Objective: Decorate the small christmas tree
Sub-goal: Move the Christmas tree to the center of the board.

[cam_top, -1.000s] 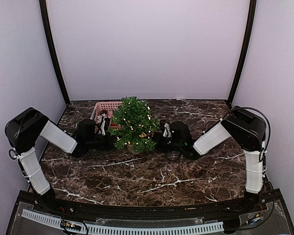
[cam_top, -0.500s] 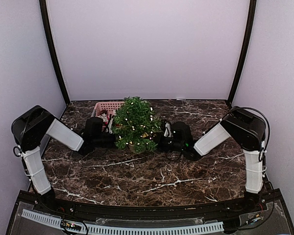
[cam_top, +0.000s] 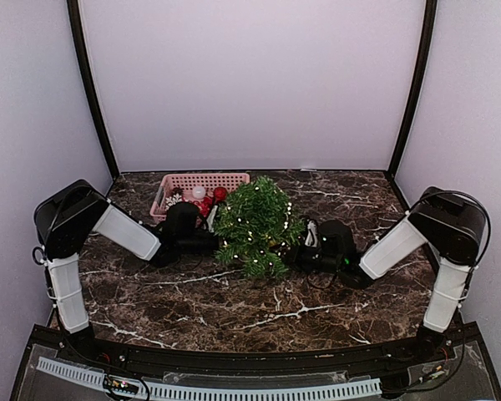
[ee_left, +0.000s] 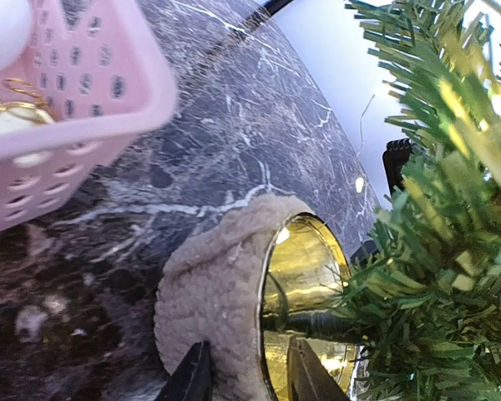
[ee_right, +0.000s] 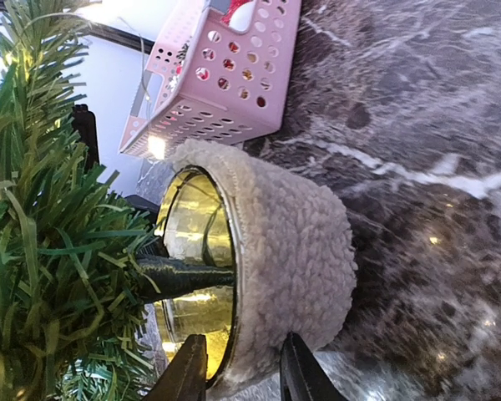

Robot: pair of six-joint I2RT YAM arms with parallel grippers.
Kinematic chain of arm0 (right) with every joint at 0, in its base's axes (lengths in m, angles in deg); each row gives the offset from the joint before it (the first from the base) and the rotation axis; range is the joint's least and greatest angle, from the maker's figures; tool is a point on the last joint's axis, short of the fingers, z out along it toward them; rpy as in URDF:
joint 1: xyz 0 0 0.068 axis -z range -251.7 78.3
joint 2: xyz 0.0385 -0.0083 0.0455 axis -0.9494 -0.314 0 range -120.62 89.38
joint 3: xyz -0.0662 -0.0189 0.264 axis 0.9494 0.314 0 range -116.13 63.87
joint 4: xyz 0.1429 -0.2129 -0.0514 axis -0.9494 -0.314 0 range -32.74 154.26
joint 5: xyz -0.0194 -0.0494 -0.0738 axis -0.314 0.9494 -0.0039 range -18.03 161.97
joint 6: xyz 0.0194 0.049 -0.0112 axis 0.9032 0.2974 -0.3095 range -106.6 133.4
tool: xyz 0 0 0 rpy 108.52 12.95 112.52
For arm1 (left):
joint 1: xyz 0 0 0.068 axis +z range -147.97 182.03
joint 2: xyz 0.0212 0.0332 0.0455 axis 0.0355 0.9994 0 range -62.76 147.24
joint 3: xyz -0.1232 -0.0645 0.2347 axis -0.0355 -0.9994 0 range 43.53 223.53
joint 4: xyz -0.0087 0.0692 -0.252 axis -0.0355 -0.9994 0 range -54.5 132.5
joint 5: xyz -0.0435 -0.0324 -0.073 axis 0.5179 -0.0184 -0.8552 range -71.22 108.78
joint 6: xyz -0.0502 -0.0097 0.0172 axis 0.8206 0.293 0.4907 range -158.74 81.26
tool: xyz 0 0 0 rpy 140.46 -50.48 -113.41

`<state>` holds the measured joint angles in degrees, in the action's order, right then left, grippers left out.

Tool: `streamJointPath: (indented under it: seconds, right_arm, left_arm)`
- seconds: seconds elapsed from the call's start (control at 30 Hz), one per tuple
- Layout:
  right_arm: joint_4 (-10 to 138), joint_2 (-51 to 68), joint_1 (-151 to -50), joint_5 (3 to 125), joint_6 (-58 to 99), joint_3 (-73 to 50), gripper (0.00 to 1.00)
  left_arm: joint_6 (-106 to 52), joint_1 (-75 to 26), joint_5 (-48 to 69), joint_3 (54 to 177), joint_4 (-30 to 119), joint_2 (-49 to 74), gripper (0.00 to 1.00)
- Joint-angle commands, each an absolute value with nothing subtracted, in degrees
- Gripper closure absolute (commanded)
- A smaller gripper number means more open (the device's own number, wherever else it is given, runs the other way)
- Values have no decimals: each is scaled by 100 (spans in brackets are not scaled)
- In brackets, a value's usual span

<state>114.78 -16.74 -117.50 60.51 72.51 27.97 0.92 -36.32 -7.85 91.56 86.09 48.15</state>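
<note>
Being clamped at its pot [ee_left: 213, 292] by left hand [ee_left: 242, 376] and right hand [ee_right: 238, 372], the small christmas tree [cam_top: 255, 224] could be toppled by uneven pulls.

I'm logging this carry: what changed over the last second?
The left gripper and right gripper closed on the pot rim from opposite sides. They shifted the small christmas tree rightward and slightly nearer the arm bases, uncovering more of the pink basket. The basket itself stayed put.

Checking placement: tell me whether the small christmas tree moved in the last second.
Yes. The small christmas tree shifted right, uncovering more of the pink basket.
</note>
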Motion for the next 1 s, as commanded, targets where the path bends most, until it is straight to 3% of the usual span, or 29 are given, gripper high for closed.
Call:
streamJointPath:
  seconds: [0.0, 0.37, 0.8, 0.97]
  right_arm:
    - [11230, -1304, -11741, 6325, 7364, 3184, 70]
    - [10697, -985, -11714, 6638, 7438, 3323, 68]
    - [10525, -817, -11627, 6783, 7409, 3325, 59]
    - [10452, -614, -11609, 6850, 7372, 3416, 55]
  left_arm:
    - [147, -3829, -872, 9324, 8373, 4966, 68]
    - [214, -3928, -755, 9433, 8084, 5156, 65]
    - [-118, -3911, -190, 9450, 7644, 4793, 48]
    - [-256, -3878, 144, 9189, 7598, 4439, 37]
